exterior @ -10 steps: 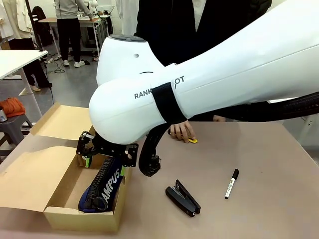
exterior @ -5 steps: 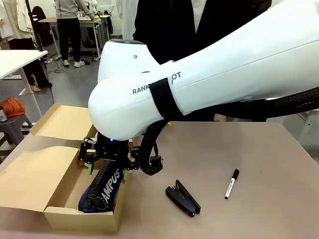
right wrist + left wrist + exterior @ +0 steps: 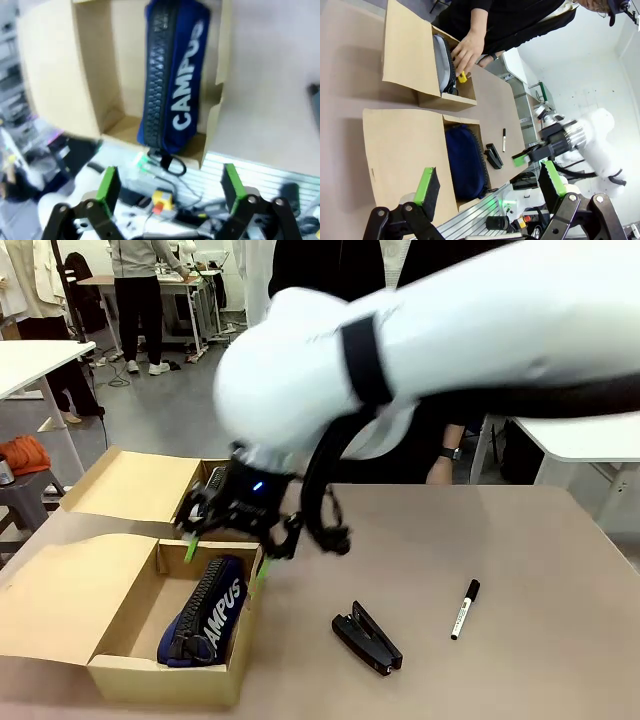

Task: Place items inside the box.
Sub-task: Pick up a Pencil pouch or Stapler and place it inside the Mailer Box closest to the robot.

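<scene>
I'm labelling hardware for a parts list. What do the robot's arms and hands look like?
The right arm is a smooth white shell with a black band and black cable. The right hand is black with green finger pads and a small blue light; the left hand looks alike.

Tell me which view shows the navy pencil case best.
Right wrist view: the navy pencil case lies large and central, zip and CAMPUS print readable despite some blur. Front view shows it smaller, in the near box. Left wrist view shows it far off, print unseen.
</scene>
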You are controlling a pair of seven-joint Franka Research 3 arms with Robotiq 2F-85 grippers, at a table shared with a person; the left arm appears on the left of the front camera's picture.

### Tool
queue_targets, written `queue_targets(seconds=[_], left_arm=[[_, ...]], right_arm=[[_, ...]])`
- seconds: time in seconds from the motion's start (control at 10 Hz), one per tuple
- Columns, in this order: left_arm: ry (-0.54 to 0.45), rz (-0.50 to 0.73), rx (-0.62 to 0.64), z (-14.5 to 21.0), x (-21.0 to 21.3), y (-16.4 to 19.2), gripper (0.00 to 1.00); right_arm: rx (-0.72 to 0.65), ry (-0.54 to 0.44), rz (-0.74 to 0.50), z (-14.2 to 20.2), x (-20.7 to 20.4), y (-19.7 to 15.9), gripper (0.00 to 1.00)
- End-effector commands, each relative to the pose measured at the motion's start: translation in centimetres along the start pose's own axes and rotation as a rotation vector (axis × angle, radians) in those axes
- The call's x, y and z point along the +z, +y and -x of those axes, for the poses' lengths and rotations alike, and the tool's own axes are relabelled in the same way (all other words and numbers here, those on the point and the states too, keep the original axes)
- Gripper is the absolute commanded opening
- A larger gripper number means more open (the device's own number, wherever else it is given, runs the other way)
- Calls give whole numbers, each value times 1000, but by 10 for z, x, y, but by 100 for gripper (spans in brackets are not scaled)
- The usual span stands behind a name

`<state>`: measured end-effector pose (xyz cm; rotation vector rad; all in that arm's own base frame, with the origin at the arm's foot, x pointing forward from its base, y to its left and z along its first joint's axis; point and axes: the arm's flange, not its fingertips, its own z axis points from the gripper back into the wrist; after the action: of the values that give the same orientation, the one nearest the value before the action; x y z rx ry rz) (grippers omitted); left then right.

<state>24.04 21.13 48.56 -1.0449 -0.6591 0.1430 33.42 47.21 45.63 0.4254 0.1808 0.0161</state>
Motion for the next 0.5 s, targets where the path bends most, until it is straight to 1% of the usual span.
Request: queue_targets(seconds=[0.0, 0.1, 0.2, 0.3, 0.4], left_arm=[[-11, 16, -19, -1, -1, -1, 100], [-11, 16, -19, -1, -1, -1, 100], [-11, 16, -19, -1, -1, -1, 100], [-11, 16, -19, -1, -1, -1, 100], [-11, 16, -19, -1, -1, -1, 100]], right_arm=[[-90, 61, -262, 7, 68, -103, 100], [-117, 60, -371, 15, 93, -145, 100], [-102, 66, -475, 30, 116, -190, 100], [-148, 36, -582, 47, 137, -237, 100], [-261, -60, -691, 62, 155, -293, 100]])
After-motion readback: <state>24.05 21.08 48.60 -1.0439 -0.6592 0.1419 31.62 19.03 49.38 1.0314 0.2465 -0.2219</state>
